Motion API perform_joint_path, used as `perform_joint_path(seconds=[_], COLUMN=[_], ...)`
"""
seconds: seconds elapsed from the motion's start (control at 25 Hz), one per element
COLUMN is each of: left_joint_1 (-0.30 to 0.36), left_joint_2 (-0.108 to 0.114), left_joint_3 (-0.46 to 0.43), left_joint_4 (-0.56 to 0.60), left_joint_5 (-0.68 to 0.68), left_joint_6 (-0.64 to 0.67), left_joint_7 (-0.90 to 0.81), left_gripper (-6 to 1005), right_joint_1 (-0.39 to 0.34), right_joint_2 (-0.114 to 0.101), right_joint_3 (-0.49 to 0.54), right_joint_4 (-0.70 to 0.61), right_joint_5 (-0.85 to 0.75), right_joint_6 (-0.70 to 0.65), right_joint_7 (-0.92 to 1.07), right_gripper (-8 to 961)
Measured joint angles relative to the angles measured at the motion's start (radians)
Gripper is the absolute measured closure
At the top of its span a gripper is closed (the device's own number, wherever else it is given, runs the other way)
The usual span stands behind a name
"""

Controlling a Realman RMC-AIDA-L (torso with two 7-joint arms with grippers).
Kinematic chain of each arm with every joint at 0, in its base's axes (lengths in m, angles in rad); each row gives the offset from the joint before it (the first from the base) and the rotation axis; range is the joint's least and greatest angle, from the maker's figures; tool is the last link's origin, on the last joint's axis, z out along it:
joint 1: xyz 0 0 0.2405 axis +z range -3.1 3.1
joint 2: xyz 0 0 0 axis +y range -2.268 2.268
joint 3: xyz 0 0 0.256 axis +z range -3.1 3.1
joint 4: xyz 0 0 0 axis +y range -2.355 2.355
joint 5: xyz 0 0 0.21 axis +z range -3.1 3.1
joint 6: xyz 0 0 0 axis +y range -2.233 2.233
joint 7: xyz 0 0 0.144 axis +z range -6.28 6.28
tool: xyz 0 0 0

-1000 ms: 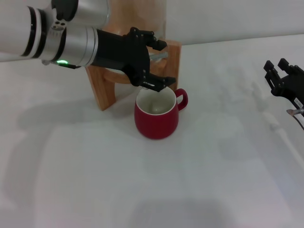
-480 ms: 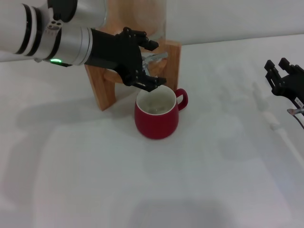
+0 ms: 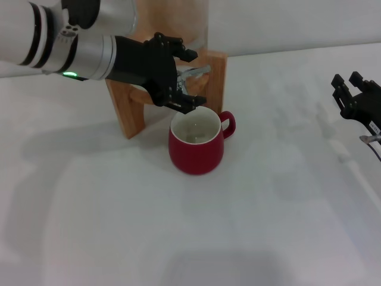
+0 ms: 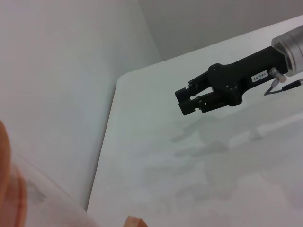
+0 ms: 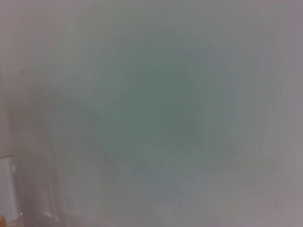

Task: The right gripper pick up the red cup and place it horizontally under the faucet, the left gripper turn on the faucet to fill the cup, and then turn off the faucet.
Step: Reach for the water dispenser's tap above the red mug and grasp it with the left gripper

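Note:
The red cup (image 3: pixel 196 149) stands upright on the white table, its handle pointing right, directly below the faucet (image 3: pixel 200 70). Its cream inside shows a little liquid at the bottom. My left gripper (image 3: pixel 191 79) reaches in from the upper left and is open, its black fingers (image 3: pixel 186 102) straddling the chrome lever, one above it and one just over the cup's rim. Whether they touch the lever I cannot tell. My right gripper (image 3: pixel 347 83) hangs open and holds nothing at the table's right edge, far from the cup; the left wrist view also shows the right gripper (image 4: pixel 182 100).
The faucet sits on a glass dispenser (image 3: pixel 172 18) in a wooden stand (image 3: pixel 218 67) at the back. A thin cable (image 3: pixel 372 143) trails from the right arm. White tabletop (image 3: pixel 178 232) spreads in front of the cup and to its right.
My left gripper has drawn slightly back and to the left, but its lower finger is still just over the cup's rim. The cup and the right arm have not moved.

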Motion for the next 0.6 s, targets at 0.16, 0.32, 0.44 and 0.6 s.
perform_joint_path(seconds=[0.16, 0.32, 0.44, 0.6], left_joint_1=[-0.003, -0.004, -0.003, -0.003], left_joint_2=[-0.001, -0.001, -0.001, -0.003], left_joint_3=[0.0, 0.0, 0.0, 0.009], left_joint_4=[0.0, 0.0, -0.001, -0.006], left_joint_5=[0.002, 0.002, -0.001, -0.006], left_joint_6=[-0.001, 0.0, -0.002, -0.005], left_joint_7=[0.006, 0.013, 0.022, 0.034], left_gripper=[176, 179, 181, 184], right_joint_1=[0.001, 0.001, 0.001, 0.002], right_joint_2=[0.0, 0.0, 0.0, 0.0], right_joint_3=[0.0, -0.001, -0.002, -0.002], right_joint_4=[0.0, 0.0, 0.0, 0.0], right_joint_5=[0.0, -0.001, -0.001, -0.003], right_joint_6=[0.0, 0.0, 0.0, 0.0], right_joint_7=[0.0, 0.001, 0.001, 0.001], right_gripper=[573, 573, 573, 573])
